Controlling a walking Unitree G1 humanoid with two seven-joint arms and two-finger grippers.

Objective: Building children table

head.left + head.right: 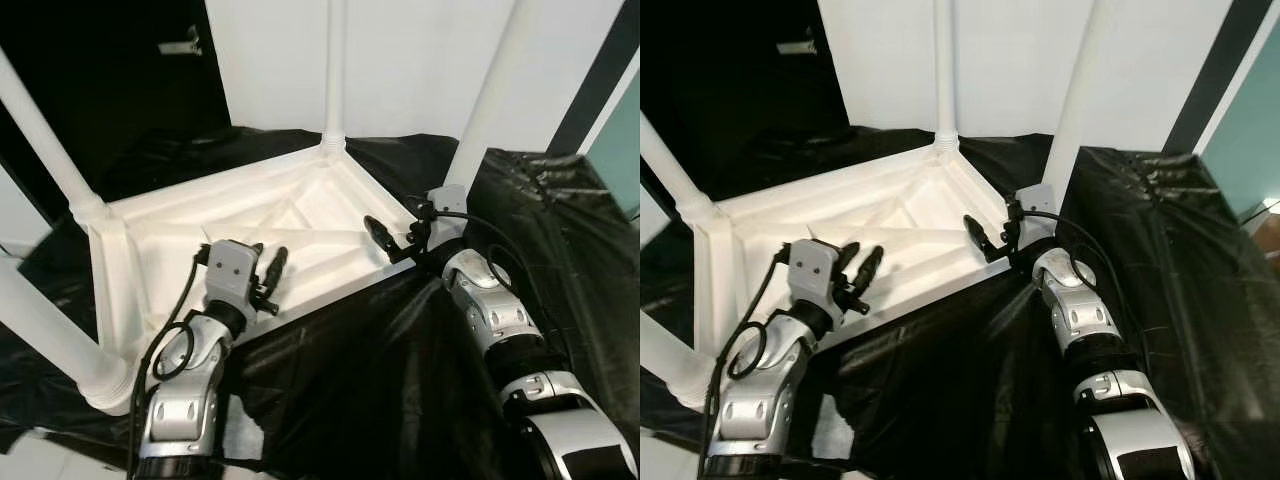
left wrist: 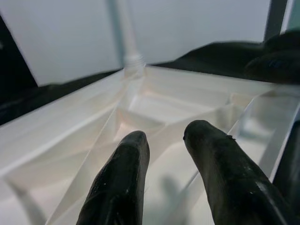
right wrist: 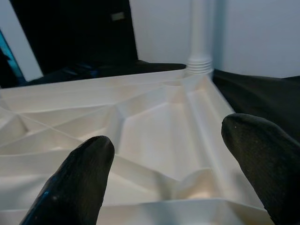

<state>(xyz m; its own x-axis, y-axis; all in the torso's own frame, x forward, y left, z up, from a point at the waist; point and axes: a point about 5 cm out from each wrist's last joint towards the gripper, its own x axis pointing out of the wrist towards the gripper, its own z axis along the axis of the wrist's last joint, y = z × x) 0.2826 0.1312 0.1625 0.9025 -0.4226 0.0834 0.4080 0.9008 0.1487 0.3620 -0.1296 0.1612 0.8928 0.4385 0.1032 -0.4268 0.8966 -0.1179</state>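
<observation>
A white plastic children's table [image 1: 300, 215] lies upside down on a black cloth, its ribbed underside facing up. Legs stand at the corners: a far leg [image 1: 335, 70], a right leg [image 1: 495, 90], a left leg [image 1: 45, 135] and a near-left leg [image 1: 50, 335]. Over the table's near rim hovers my left gripper [image 1: 270, 255], open by a small gap with nothing between its fingers [image 2: 122, 178]. My right gripper [image 1: 395, 220] is at the right corner beside the right leg's base, open wide over the underside [image 3: 154, 122], holding nothing.
The black cloth [image 1: 380, 380] covers the surface around and under the table, with folds at the right. A white wall panel [image 1: 420, 60] stands behind. A teal surface [image 1: 625, 150] is at the far right. Pale floor [image 1: 40, 455] shows at the near left.
</observation>
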